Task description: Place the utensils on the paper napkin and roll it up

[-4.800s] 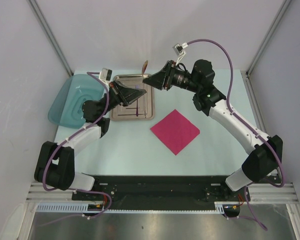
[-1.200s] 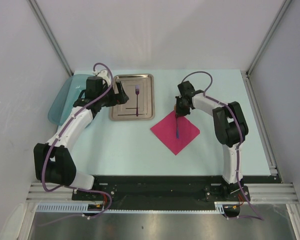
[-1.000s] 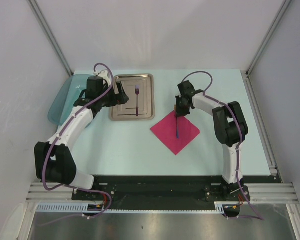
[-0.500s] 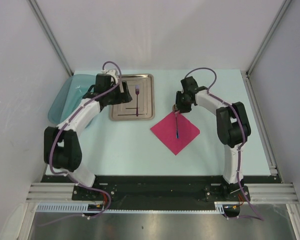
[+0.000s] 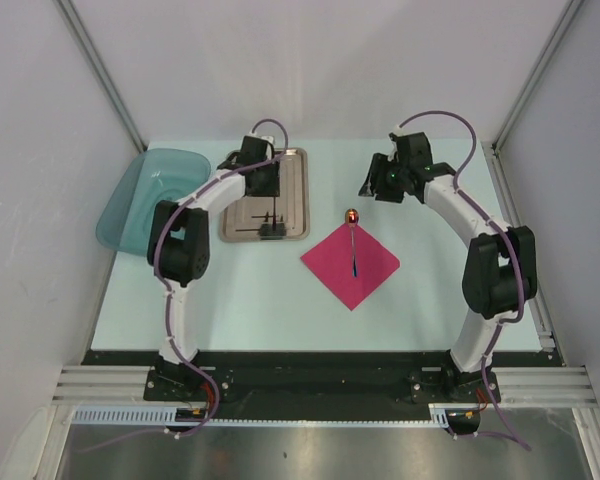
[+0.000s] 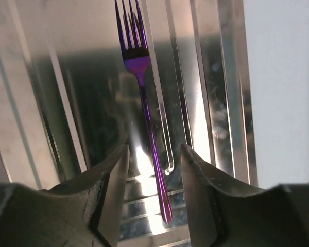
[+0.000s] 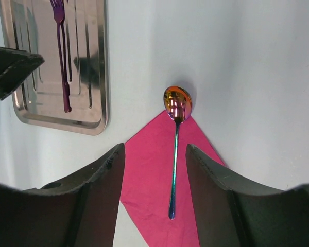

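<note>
The purple fork point(image 6: 144, 103) lies in the steel tray point(image 6: 221, 77), tines pointing away. My left gripper point(image 6: 154, 149) is open, its jaws on either side of the fork's handle end, not closed on it. In the top view the left gripper point(image 5: 271, 193) hangs over the tray point(image 5: 292, 160) and hides the fork. The spoon point(image 7: 174, 154) lies with its teal handle on the pink napkin point(image 7: 144, 175) and its red bowl point(image 5: 352, 215) just past the napkin's far corner. My right gripper point(image 7: 154, 149) is open and empty, raised above the spoon; in the top view it point(image 5: 368, 188) is just right of the bowl.
A teal translucent dish point(image 5: 145, 200) stands at the table's far left, beside the tray. The fork point(image 7: 62, 56) and tray point(image 7: 95, 62) also show in the right wrist view, with a left finger point(image 7: 10, 69) at the edge. White walls enclose the table.
My right gripper let go of the spoon on the napkin and drew back up and a little to the right. My left gripper swung over the tray and came down around the fork's handle.
</note>
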Motion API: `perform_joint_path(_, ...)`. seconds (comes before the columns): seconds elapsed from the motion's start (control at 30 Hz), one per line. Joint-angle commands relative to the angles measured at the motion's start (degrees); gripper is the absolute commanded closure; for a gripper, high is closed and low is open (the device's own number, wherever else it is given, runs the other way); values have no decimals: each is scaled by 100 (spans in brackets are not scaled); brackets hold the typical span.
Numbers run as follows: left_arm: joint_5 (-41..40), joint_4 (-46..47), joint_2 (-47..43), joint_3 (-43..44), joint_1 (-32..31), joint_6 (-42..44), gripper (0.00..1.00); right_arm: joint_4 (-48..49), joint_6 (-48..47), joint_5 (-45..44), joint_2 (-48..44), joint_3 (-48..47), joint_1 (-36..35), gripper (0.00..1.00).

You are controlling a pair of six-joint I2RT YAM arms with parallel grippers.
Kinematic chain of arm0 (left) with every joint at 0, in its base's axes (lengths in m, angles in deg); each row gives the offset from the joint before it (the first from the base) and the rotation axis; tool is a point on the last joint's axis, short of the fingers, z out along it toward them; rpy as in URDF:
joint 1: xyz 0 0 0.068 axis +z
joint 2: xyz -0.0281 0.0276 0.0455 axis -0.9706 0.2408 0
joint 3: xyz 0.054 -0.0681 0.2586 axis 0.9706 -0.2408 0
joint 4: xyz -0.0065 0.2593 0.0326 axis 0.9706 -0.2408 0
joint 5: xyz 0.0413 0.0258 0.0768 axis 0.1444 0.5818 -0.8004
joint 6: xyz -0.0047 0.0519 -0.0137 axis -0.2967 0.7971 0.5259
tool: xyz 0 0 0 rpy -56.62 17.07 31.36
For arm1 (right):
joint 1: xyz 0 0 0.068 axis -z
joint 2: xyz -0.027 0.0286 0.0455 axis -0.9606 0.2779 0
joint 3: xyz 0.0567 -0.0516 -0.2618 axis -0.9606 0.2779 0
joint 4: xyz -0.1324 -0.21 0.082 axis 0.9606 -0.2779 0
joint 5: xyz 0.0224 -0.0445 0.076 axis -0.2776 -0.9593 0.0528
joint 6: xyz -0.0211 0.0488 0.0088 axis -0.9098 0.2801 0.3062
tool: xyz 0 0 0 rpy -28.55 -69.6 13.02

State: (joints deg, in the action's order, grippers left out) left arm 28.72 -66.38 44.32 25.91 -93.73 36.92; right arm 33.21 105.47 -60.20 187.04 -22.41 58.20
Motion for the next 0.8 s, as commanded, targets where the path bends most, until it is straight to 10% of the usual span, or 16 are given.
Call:
perform_joint_path(0.0,-372,-156,445,774,-78,214,53,204,-40,159,-279,293,72,44)
perform_joint_path(0.5,-513,-1061,1860,2111,-87,100,80,380,101,256,-500,803,283,43)
perform_joint_path(0.6,-469,-1158,1800,2147,-96,65,100,380,83,247,-526,821,335,42)
perform_joint_path(0.77,-513,-1220,1125,1885,-236,-225,100,424,83,422,-675,1136,476,43)
